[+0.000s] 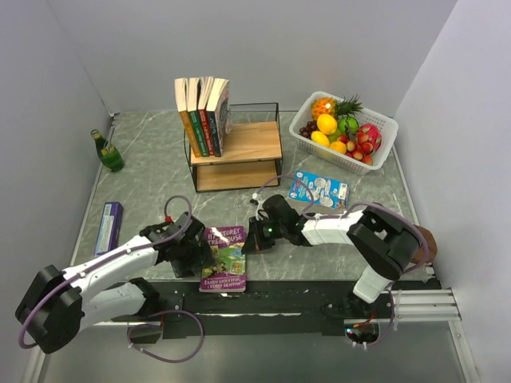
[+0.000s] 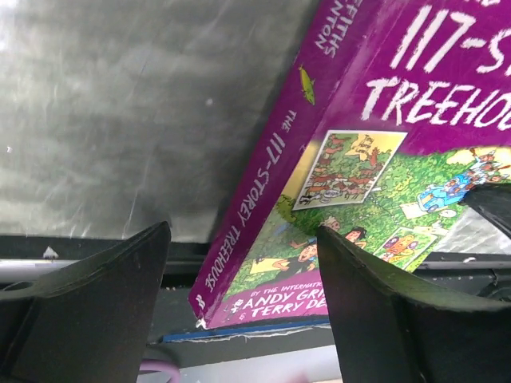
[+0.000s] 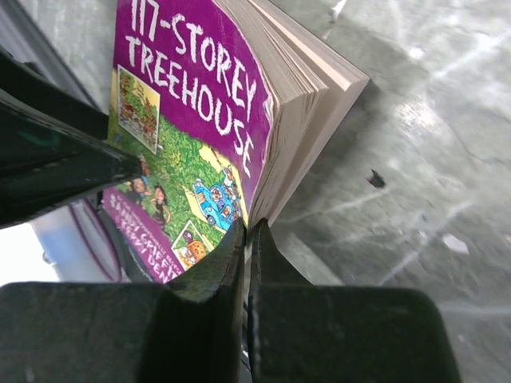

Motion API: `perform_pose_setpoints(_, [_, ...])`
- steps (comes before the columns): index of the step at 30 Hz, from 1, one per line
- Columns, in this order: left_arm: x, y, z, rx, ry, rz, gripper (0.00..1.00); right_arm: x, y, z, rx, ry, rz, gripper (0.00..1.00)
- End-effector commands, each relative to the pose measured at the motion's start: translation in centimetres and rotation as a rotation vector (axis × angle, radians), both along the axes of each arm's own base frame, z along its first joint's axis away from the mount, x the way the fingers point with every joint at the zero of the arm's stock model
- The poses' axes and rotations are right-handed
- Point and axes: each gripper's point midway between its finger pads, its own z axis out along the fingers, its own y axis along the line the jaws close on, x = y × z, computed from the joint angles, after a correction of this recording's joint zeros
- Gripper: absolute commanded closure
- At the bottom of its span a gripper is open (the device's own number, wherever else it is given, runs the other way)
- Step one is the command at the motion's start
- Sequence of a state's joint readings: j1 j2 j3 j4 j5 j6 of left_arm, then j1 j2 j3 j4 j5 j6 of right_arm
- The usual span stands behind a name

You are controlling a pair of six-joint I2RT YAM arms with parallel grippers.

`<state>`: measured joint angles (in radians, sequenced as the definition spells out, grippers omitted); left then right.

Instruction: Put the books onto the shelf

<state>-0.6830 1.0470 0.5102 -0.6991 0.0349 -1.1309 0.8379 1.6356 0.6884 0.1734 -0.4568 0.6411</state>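
Lower centre: purple book point(image 1: 224, 259); left gripper point(image 2: 243, 239) released, flanking its spine corner; right gripper point(image 3: 246, 239) clenched at its page edge.

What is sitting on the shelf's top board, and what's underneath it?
Four books stand upright on the shelf, at the top board's left end. Beneath, the lower board looks bare in front; its back is covered.

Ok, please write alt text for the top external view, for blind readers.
A purple book lies at the near edge of the table between the open left gripper and the shut right gripper. Other books stand on the shelf behind.
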Motion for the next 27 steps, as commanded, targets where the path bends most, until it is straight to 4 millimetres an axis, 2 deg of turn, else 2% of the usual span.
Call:
perform_pose_setpoints(1, [-1.9,-0.1,-1.2,-0.006,0.057,0.036,0.2,-2.0,-0.3,-2.2,0.001,0.095,0.064,1.0])
perform_pose_setpoints(5, [-2.4,-3.5,-1.3,-0.172,0.042,-0.042,0.21,-2.8,-0.1,-2.4,0.035,0.129,0.085,1.0])
perform_pose_setpoints(9, [-2.6,-5.4,-1.0,-0.295,0.023,-0.094,0.2,-3.3,0.2,-2.0,0.079,0.151,0.105,1.0])
perform_pose_setpoints(10, [-3.3,-5.3,-1.7,-0.315,0.035,-0.102,0.21,-3.6,0.4,-1.9,0.088,0.156,0.113,1.0])
perform_pose_setpoints(11, [-2.9,-6.2,-1.2,-0.368,0.004,-0.112,0.21,-3.7,0.4,-1.8,0.101,0.16,0.119,1.0])
perform_pose_setpoints(13, [-3.6,-6.0,-1.7,-0.4,0.004,-0.121,0.25,-3.9,0.4,-1.8,0.106,0.16,0.124,1.0])
perform_pose_setpoints(15, [-3.3,-6.8,-0.9,-0.471,-0.047,-0.14,0.29,-4.3,0.3,-1.5,0.118,0.157,0.142,1.0])
perform_pose_setpoints(16, [-3.5,-6.8,-0.8,-0.506,-0.075,-0.148,0.36,-4.4,0.3,-1.4,0.123,0.158,0.15,1.0])
perform_pose_setpoints(20, [-3.3,-7.2,0.8,-0.644,-0.173,-0.137,0.42,-4.9,0.1,-1.3,0.124,0.154,0.175,1.0])
perform_pose_setpoints(21, [-3.1,-7.5,1.9,-0.694,-0.218,-0.147,0.46,-5.0,0.0,-1.4,0.121,0.156,0.176,1.0])
perform_pose_setpoints(23, [-2.9,-7.2,2.0,-0.699,-0.251,-0.132,0.67,-5.1,-0.1,-1.5,0.112,0.155,0.177,1.0])
perform_pose_setpoints(24, [-2.7,-7.1,2.7,-0.715,-0.282,-0.13,0.79,-5.0,-0.1,-1.3,0.113,0.15,0.174,1.0])
perform_pose_setpoints(25, [-2.6,-6.8,2.6,-0.701,-0.294,-0.119,0.99,-5.0,-0.3,-1.4,0.1,0.148,0.168,1.0])
perform_pose_setpoints(26, [-2.3,-6.7,2.9,-0.694,-0.314,-0.116,0.99,-4.7,-0.3,-0.8,0.102,0.116,0.167,1.0])
perform_pose_setpoints(27, [-1.7,-6.9,5.2,-0.726,-0.379,-0.123,0.99,-4.5,-0.4,-0.5,0.09,0.093,0.16,1.0])
